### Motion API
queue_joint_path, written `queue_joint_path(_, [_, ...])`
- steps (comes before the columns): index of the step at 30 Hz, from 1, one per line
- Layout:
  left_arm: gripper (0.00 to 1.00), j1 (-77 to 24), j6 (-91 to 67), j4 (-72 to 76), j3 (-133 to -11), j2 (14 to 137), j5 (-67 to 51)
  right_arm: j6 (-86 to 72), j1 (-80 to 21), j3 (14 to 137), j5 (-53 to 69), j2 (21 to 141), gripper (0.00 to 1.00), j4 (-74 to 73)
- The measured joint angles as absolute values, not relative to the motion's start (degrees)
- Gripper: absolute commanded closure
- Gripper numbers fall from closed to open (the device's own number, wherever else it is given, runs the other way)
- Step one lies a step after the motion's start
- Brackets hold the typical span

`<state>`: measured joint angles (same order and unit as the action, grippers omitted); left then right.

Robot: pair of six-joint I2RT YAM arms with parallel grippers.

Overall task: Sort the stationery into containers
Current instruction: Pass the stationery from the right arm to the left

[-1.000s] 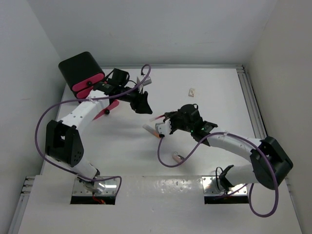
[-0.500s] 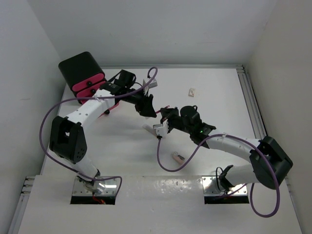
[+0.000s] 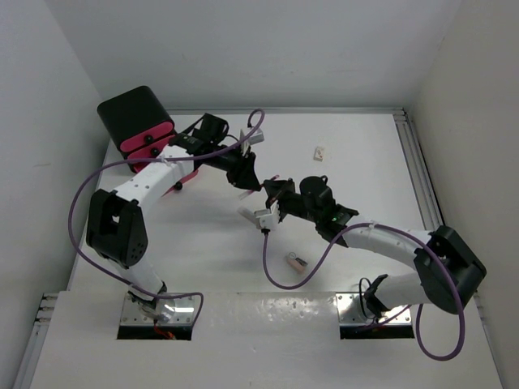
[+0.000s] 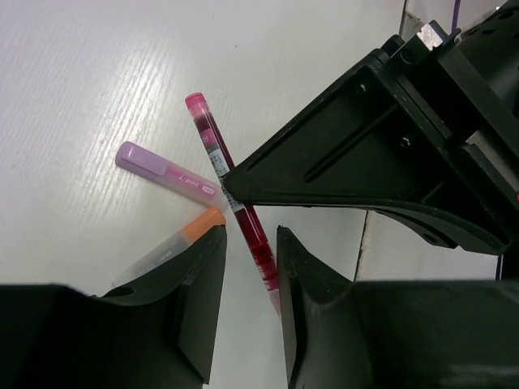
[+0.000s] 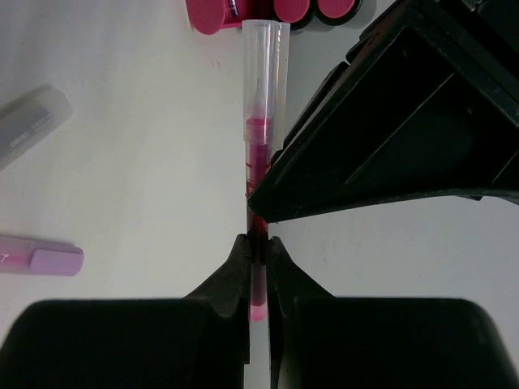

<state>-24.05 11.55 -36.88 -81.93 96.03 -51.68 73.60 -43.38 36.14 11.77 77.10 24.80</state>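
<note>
My right gripper [image 3: 272,193] [image 5: 258,245] is shut on a thin red pen [image 5: 258,154] and holds it above the table's middle. My left gripper [image 3: 246,178] [image 4: 250,237] is open, its jaws straddling the pen's [image 4: 229,188] other end without closing on it. Below on the table lie a lilac marker [image 4: 166,170] [image 5: 40,259] and an orange-and-white marker [image 4: 174,243] [image 3: 246,212]. The glossy black cabinet [image 3: 132,112] with pink drawers [image 3: 146,143] stands at the far left.
A white eraser block [image 3: 319,151] lies at the back right of centre. A pinkish block [image 3: 297,262] lies near the front. One pink drawer [image 3: 186,173] sticks out beneath the left arm. Purple cables loop off both arms.
My left gripper swung right, away from the drawers, to meet the right gripper. My right gripper moved up and left with the red pen, bringing it between the left jaws.
</note>
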Motion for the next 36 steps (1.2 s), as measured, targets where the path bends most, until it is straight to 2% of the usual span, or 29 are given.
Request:
queue_joint_path(6, [0.68, -24.3, 11.6, -37.1, -81.9, 96.6, -51.7, 74.3, -43.4, 35.9, 12.8, 77.9, 1.00, 25.7])
queue_joint_path(14, [0.69, -24.6, 12.0, -37.8, -82.0, 96.7, -51.4, 75.1, -43.4, 35.4, 13.9, 78.5, 1.00, 27.5])
queue_joint_path(16, [0.73, -24.7, 12.5, -38.7, -82.4, 97.4, -51.3, 75.1, -43.4, 35.2, 14.1, 78.7, 1.00, 27.6])
queue_joint_path(20, [0.95, -24.7, 14.0, -39.5, -82.8, 98.8, -50.1, 75.3, -43.3, 34.6, 14.2, 78.8, 1.00, 27.6])
queue_joint_path(22, [0.98, -24.7, 14.6, -39.8, -82.8, 99.0, -49.8, 75.4, -43.3, 34.2, 14.5, 78.9, 1.00, 27.7])
queue_joint_path(25, [1.00, -24.6, 14.5, -39.8, -82.8, 99.0, -49.8, 75.4, -43.3, 34.0, 14.7, 78.9, 0.89, 28.3])
queue_joint_path(26, [1.00, -24.2, 14.1, -39.6, -82.7, 99.0, -50.0, 75.2, -43.3, 34.0, 14.7, 78.9, 0.65, 28.4])
queue_joint_path(29, [1.00, -22.9, 13.1, -39.0, -82.1, 99.0, -50.3, 73.4, -43.2, 34.0, 14.5, 78.9, 0.18, 29.8])
queue_joint_path(32, [1.00, -19.7, 12.3, -38.4, -81.4, 98.9, -49.4, 72.1, -42.8, 34.0, 13.8, 78.7, 0.10, 31.0])
queue_joint_path(36, [1.00, -13.6, 11.5, -36.2, -80.0, 97.0, -46.6, 70.1, -41.4, 32.1, 13.6, 76.9, 0.09, 31.6])
